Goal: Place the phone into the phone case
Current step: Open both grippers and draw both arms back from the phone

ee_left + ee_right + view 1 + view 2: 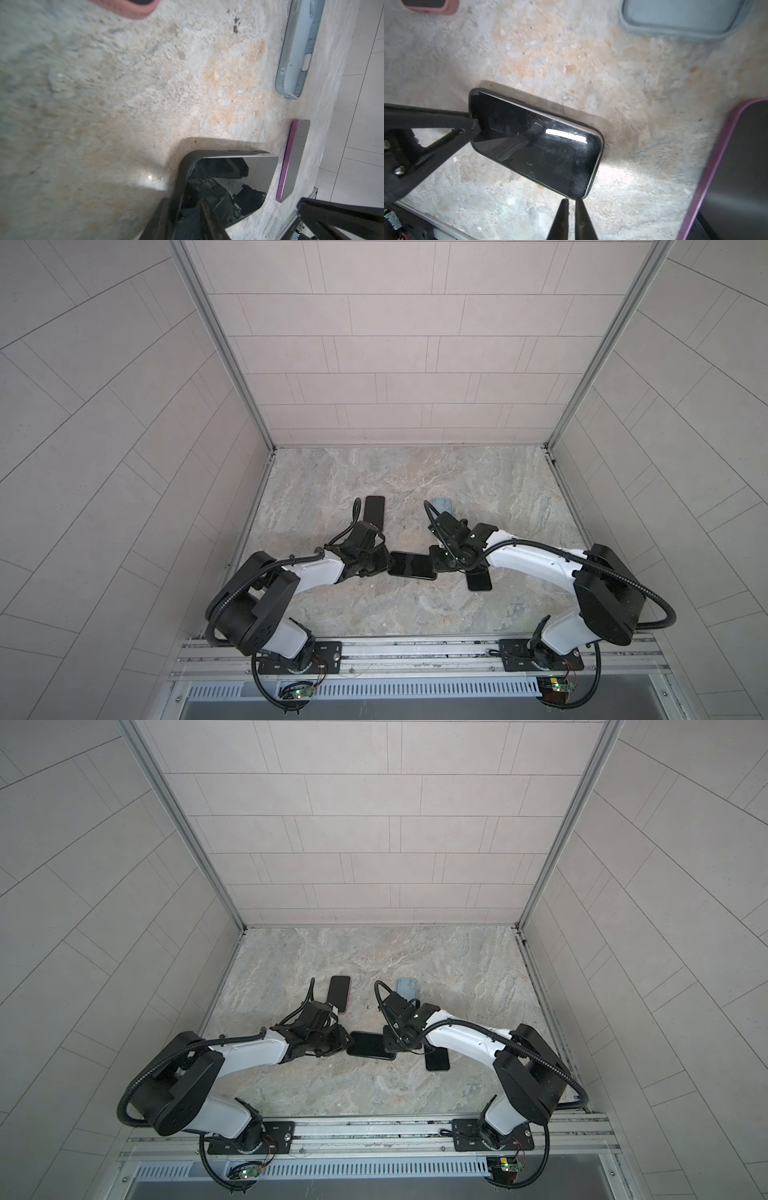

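Two fingers of your left gripper (182, 200) stand either side of the near short end of the black phone (228, 182), clamped on it; the left wrist view shows that end wedged between them. In both top views this gripper (386, 566) sits at the phone's left end (411, 566), near the middle of the table (374, 472).

Your right gripper (571, 202) has its two fingers drawn almost together, with only a thin slit between them. The tips sit right at one corner of the phone (537, 145). You cannot tell from the right wrist view whether they pinch the edge or merely touch it. In a top view this gripper (392, 1042) hangs over the phone's right end (370, 1045).

The phone lies screen up, long axis running left to right between the two arms. A dark case (182, 172) wraps its rim, and a pale strip of the phone's side shows along one long edge. A shadow falls on the table along that edge, so you cannot say whether the phone lies flat.

Further out, a purple phone (478, 583) lies screen up just beside the black phone's right end, partly under the right arm. A blue-grey case (441, 504) lies empty, hollow side up, behind the right gripper. Another dark-screened phone in a pink case (338, 992) lies behind the left gripper, well apart from the blue-grey one.
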Controlling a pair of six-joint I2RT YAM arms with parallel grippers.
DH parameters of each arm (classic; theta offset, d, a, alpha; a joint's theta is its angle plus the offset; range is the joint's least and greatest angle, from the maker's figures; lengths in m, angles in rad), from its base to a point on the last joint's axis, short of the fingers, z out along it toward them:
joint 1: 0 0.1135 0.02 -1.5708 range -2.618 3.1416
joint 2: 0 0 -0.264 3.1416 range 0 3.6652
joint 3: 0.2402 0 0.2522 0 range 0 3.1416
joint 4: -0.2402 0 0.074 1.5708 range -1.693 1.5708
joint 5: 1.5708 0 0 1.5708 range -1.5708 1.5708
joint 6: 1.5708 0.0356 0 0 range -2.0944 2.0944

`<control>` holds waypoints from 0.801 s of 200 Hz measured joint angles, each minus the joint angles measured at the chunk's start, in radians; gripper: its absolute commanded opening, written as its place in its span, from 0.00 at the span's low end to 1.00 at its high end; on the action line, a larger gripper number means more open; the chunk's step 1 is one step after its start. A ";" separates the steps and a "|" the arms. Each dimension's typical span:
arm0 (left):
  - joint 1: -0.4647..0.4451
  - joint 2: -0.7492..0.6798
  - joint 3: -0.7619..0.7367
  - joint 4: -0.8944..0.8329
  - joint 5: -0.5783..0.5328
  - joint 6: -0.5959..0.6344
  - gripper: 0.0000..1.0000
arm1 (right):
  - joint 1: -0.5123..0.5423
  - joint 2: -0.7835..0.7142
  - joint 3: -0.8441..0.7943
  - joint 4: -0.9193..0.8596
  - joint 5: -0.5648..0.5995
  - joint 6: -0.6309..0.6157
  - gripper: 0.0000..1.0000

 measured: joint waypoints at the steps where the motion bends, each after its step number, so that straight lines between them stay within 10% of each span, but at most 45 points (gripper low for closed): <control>1: 0.000 0.000 0.000 0.000 0.000 0.000 0.32 | 0.000 0.000 0.002 -0.001 0.001 -0.002 0.15; 88: -0.087 -0.319 -0.138 -0.045 -0.097 -0.077 0.34 | -0.147 0.223 0.256 -0.095 -0.011 -0.177 0.16; 160: -0.187 -0.226 -0.149 -0.044 -0.116 -0.135 0.34 | -0.147 0.328 0.219 -0.049 -0.108 -0.179 0.15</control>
